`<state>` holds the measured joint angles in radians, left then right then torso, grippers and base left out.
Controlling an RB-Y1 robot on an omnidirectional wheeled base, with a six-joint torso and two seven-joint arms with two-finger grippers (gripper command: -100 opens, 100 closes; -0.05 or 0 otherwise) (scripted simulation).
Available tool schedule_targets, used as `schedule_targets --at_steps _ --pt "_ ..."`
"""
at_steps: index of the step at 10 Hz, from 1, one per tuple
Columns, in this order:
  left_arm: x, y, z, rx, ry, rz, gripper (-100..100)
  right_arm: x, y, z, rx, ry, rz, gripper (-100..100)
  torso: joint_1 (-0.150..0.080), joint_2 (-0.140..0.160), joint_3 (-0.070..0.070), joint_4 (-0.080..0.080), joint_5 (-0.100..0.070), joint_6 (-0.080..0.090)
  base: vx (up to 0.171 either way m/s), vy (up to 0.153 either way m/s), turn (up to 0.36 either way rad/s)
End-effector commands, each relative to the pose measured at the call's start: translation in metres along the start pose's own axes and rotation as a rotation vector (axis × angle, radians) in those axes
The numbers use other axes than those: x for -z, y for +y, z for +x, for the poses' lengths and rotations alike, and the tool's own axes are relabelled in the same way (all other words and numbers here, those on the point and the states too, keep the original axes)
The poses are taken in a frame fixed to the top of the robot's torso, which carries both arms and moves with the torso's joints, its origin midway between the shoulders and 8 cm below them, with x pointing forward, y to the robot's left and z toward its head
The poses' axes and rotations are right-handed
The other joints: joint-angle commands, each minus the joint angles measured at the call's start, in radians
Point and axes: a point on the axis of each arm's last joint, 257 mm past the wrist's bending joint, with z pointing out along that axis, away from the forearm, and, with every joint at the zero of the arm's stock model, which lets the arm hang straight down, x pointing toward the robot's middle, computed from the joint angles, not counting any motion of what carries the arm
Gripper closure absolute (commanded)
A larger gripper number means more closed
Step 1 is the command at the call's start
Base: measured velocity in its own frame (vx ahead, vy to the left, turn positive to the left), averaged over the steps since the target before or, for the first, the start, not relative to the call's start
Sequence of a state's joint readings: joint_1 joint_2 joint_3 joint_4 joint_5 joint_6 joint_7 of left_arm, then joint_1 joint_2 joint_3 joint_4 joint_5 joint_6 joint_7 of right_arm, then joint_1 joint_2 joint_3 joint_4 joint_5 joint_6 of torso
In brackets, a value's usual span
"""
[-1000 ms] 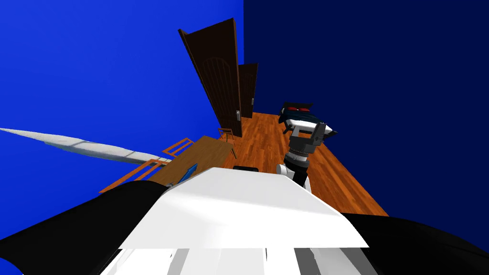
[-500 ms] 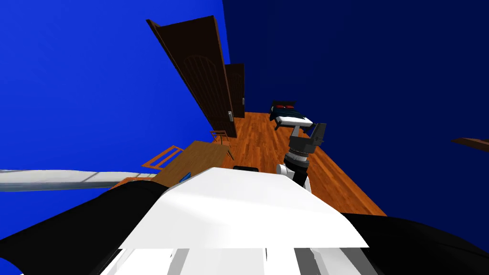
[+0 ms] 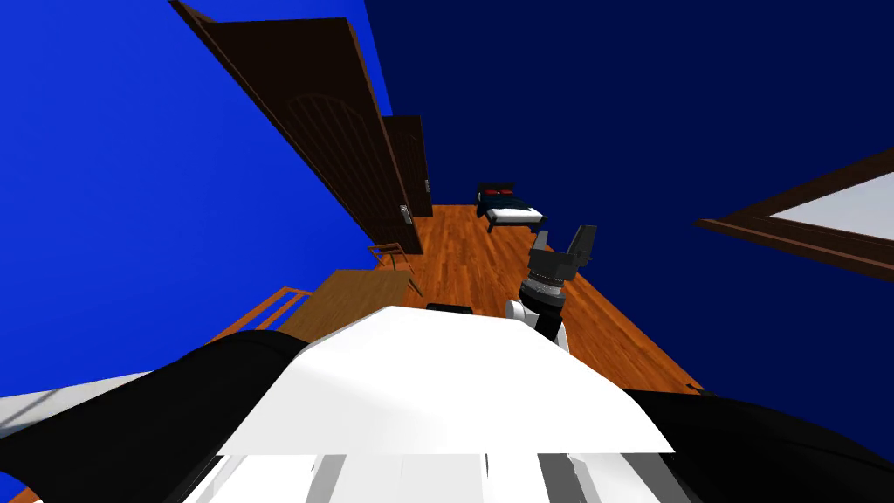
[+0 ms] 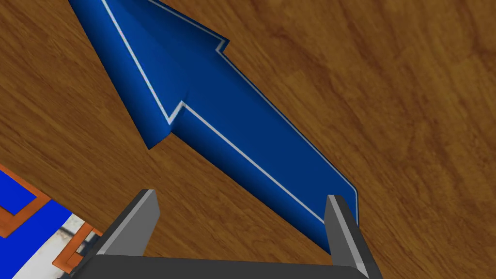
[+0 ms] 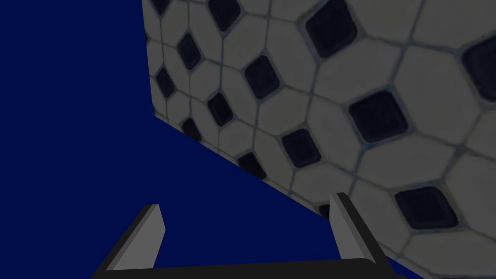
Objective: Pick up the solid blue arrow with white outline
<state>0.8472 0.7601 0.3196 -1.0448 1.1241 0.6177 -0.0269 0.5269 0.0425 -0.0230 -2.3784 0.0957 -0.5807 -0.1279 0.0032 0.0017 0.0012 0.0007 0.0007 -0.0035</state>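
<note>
The blue arrow with a thin white outline point(image 4: 218, 111) lies flat on the brown wooden table point(image 4: 411, 97). My left gripper point(image 4: 242, 227) hovers open just above the arrow's tail end. The tail's corner lies below one finger point(image 4: 341, 227), while the other finger point(image 4: 140, 223) stands over bare wood; the arrowhead points away from the hand. In the head view the table point(image 3: 358, 292) is at the left of my chest. My right gripper point(image 3: 572, 244) is raised over the floor, and its wrist view shows the gripper point(image 5: 247, 232) open with nothing held.
An orange-brown chair frame point(image 4: 19, 213) shows past the table's edge beside the left hand. Another chair point(image 3: 388, 255) stands at the table's far end. Dark doors point(image 3: 332, 131) line the left wall, a bed point(image 3: 506, 205) sits far down the wood floor, and a framed window point(image 3: 803, 227) is at the right.
The whole head view has swung: the doors have moved left and grown, the bed has shrunk, a window frame has entered at the right. The right arm has kept its pose.
</note>
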Motion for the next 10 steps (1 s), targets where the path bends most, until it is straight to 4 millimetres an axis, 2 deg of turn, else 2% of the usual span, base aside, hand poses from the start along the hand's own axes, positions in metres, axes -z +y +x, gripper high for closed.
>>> schedule_targets --at_steps 1,3,6,7,8,9,10 --pt "-0.002 0.015 -0.007 0.032 -0.003 -0.053 -100 0.000 0.000 0.000 0.000 0.000 0.000 0 0.000 0.000 0.000 0.000 0.000 0.000 -0.023 0.007 -0.201" --pt "-0.003 0.036 -0.013 0.076 -0.004 -0.119 -100 0.000 0.000 0.000 0.000 0.000 0.000 0 0.000 0.000 0.000 0.000 0.000 0.001 -0.032 0.015 -0.406" --pt "-0.003 0.057 -0.015 0.118 0.000 -0.185 -100 0.000 0.000 0.000 0.000 0.000 0.000 0 0.001 0.000 0.000 0.000 0.000 0.000 -0.036 0.023 -0.207" --pt "-0.004 0.052 -0.015 0.110 -0.001 -0.169 -100 0.000 0.000 0.000 0.000 0.000 0.000 0 0.000 0.000 0.000 0.000 0.000 0.001 -0.013 0.007 -0.046" --pt "-0.004 0.052 -0.014 0.111 0.000 -0.174 0 0.000 0.000 0.000 0.000 0.000 0.000 0 0.000 -0.001 -0.001 0.000 0.000 -0.001 0.000 0.000 0.000" --pt "-0.011 0.045 0.008 0.038 0.011 -0.187 -100 0.000 0.000 0.000 0.000 0.000 0.000 0 -0.001 -0.002 -0.001 0.000 0.000 0.000 0.053 0.034 0.382" --pt "-0.015 0.037 0.024 0.029 0.034 -0.178 -100 0.000 0.000 0.000 0.000 0.000 0.000 0 0.001 -0.005 -0.003 -0.001 0.000 -0.002 0.063 0.033 0.402"
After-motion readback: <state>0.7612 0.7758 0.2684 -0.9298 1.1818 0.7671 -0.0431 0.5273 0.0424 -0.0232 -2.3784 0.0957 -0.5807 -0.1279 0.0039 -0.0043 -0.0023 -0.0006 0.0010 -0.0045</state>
